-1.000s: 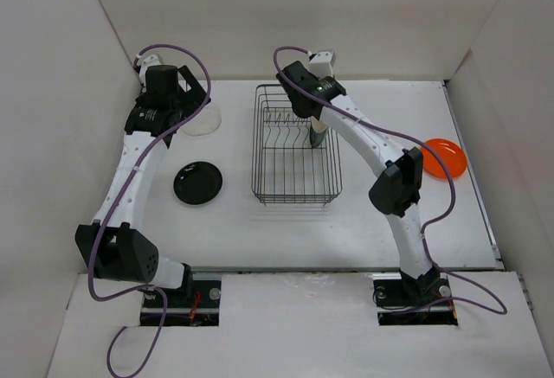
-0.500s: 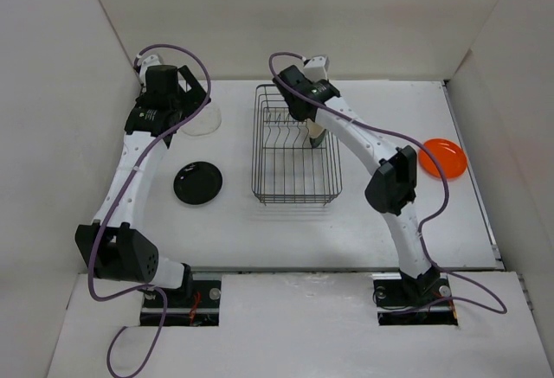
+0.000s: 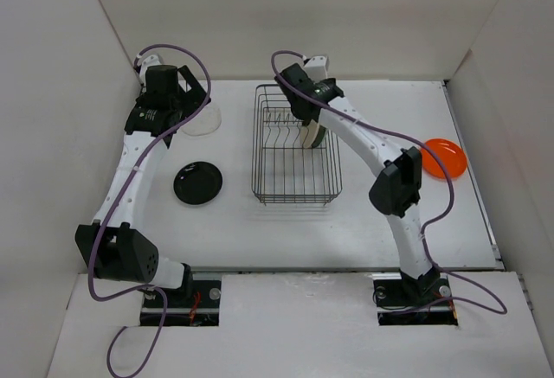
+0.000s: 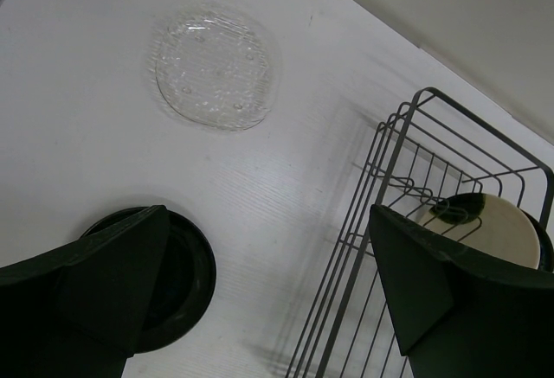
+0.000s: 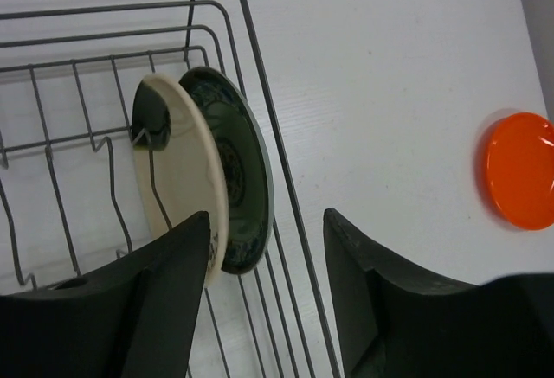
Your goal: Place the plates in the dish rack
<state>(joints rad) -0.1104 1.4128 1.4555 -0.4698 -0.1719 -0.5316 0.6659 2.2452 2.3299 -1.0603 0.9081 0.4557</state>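
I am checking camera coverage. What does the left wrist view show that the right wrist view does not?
Only the left wrist view: the clear glass plate and the black plate. Only the right wrist view: the orange plate and the face of the teal plate. Both: the dish rack and the cream plate standing in it.

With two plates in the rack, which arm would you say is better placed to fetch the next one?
Probably left: the left fingers hang open by the clear glass plate and black plate; the right fingers are over the dish rack, far from the orange plate.
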